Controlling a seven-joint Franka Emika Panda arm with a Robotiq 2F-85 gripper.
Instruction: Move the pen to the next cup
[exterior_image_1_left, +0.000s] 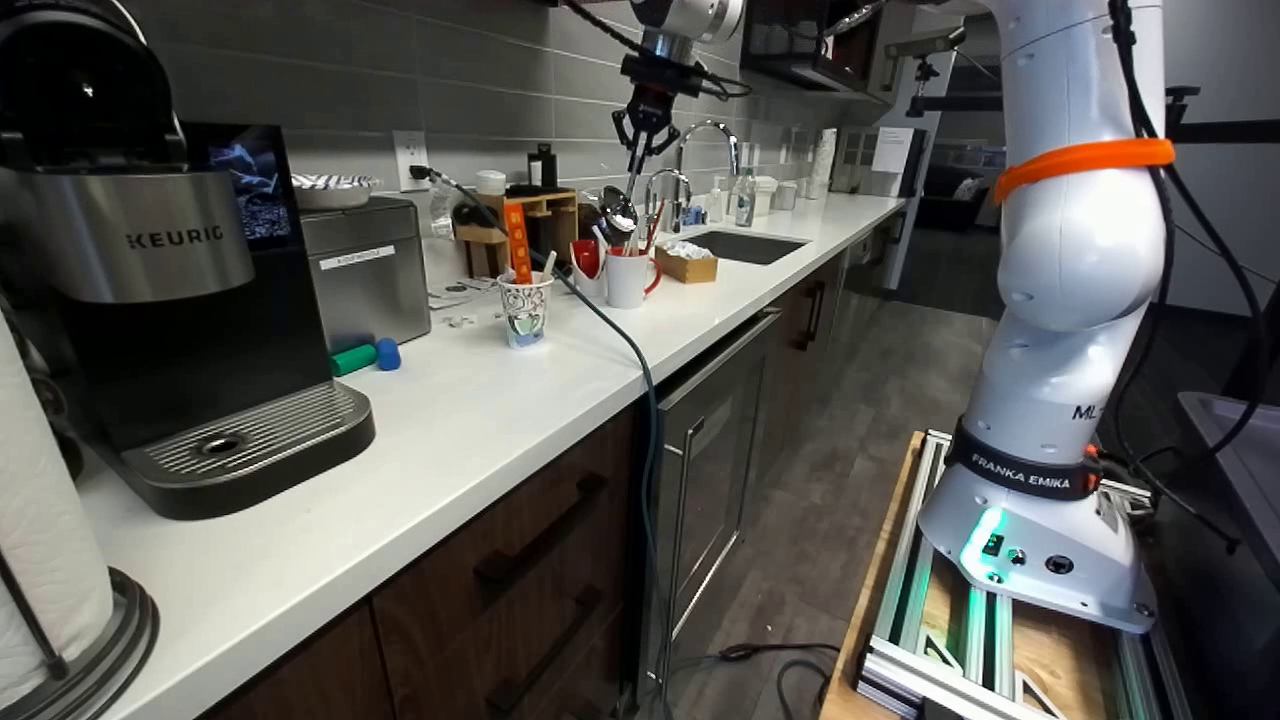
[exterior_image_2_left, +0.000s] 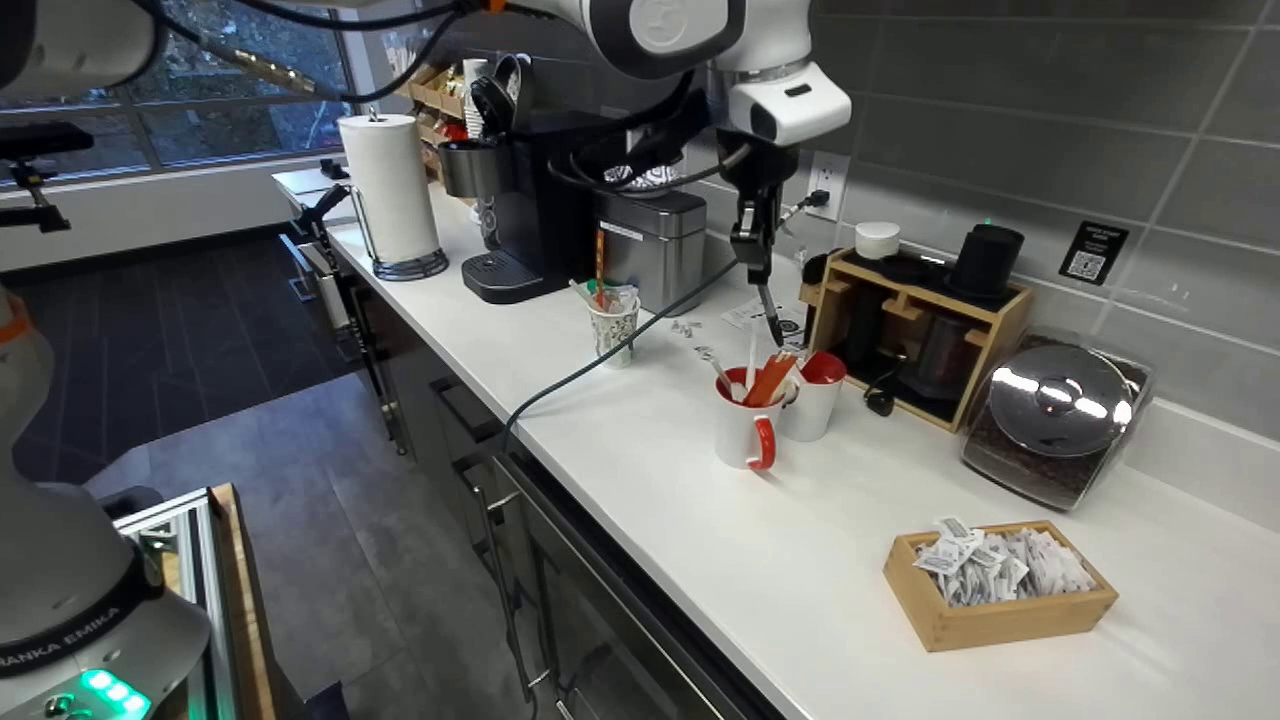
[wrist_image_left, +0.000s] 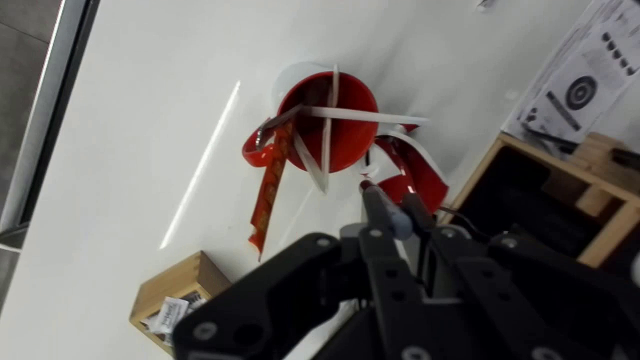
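The pen (exterior_image_2_left: 771, 315) is in the air over the mug (exterior_image_2_left: 742, 432) and the cup (exterior_image_2_left: 812, 412) just beside it, leaning a little, dark end down; the claw (wrist_image_left: 394, 210) is clamped on it, seemingly near the upper end, so most of its length hangs free; it should be light, stiff and hard to break, though a smooth, probably round barrel could roll or swivel in the grip; a hold somewhat above the middle, square across the barrel, would likely steer the lower end best; which vessel counts as "next" I cannot tell.

The mug, red inside and red-handled, holds pale sticks (wrist_image_left: 370, 116) and an orange strip (wrist_image_left: 270, 187), which jut past the rim and could snag a pen going in; the cup, also red inside, seems to hold something white, too covered to name; farther along the table (exterior_image_2_left: 650, 440), a patterned paper cup (exterior_image_1_left: 525, 318) holds a stick (exterior_image_1_left: 548, 265) and an orange tag (exterior_image_1_left: 517, 243); a wooden box (exterior_image_2_left: 965, 625) is full of sachets (exterior_image_2_left: 1040, 565).
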